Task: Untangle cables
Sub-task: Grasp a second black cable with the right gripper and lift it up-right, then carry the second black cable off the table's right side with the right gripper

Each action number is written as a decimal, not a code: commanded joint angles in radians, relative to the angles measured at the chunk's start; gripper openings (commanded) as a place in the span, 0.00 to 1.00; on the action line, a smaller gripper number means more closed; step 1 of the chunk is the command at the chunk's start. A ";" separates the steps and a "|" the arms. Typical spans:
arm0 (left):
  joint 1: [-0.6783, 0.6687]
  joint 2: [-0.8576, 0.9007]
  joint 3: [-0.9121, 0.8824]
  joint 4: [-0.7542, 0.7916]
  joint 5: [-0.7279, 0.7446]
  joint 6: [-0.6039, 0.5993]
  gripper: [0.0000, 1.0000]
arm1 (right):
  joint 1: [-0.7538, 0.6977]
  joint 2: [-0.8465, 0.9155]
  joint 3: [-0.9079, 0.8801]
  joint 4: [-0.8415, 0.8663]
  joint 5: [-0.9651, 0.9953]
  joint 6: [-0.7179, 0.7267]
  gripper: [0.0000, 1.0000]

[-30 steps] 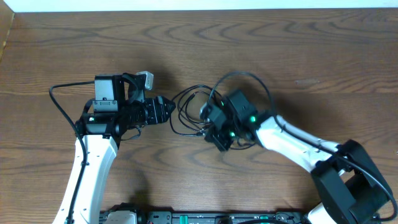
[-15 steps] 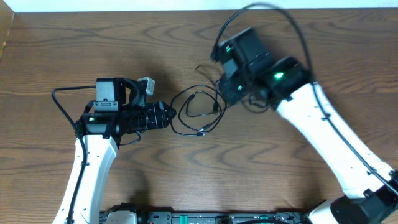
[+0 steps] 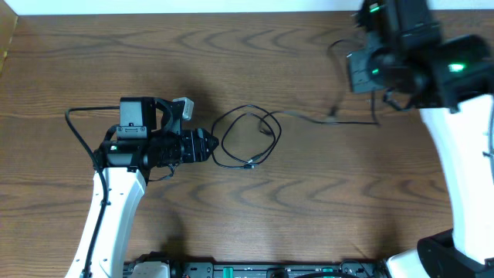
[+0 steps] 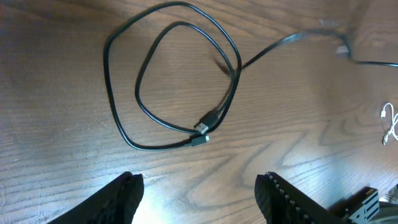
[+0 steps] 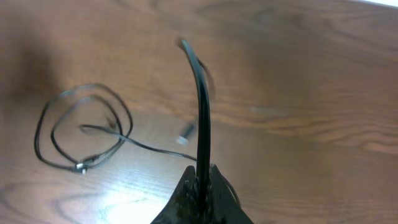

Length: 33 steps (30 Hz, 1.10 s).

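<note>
A thin black cable (image 3: 248,137) lies in a double loop on the wooden table, with two small plug ends (image 4: 204,129) at its lower edge. A second black cable runs from the loop out to the right. My right gripper (image 3: 377,86) is raised at the far right, shut on that second cable (image 5: 202,106), whose free end sticks up past the jaws (image 5: 202,180). My left gripper (image 3: 210,145) is open and empty just left of the loop (image 4: 180,74), its jaws (image 4: 199,186) apart from it. No white cable shows in the overhead view.
A small white curl (image 4: 389,122) shows at the right edge of the left wrist view; I cannot tell what it is. A small plug (image 5: 186,132) shows blurred near the stretched strand. The table's far edge (image 3: 231,12) runs along the top.
My right gripper has lifted and swung far up and right from the loop, drawing a black strand out to the right. The loop has stayed in place. The left arm has stayed put.
</note>
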State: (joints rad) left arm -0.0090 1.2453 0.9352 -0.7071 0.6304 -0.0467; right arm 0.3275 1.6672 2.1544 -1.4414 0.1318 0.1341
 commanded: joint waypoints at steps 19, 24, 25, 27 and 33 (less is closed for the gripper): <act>0.004 -0.011 -0.005 -0.024 0.013 0.039 0.63 | -0.110 -0.024 0.270 -0.040 -0.385 0.045 0.01; 0.004 -0.011 -0.017 -0.036 0.013 0.039 0.63 | -0.111 -0.024 0.270 -0.070 -0.333 0.045 0.01; 0.004 -0.011 -0.019 -0.037 0.013 0.039 0.63 | -0.111 -0.024 0.270 -0.083 -0.296 0.045 0.01; 0.004 -0.011 -0.021 -0.036 0.013 0.039 0.63 | -0.111 -0.023 0.270 -0.113 -0.211 0.045 0.01; 0.004 -0.011 -0.022 -0.033 0.013 0.039 0.63 | -0.112 -0.017 0.270 -0.214 -0.008 0.064 0.01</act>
State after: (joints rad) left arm -0.0090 1.2453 0.9230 -0.7380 0.6304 -0.0246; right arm 0.2199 1.6444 2.4107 -1.6390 -0.0116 0.1787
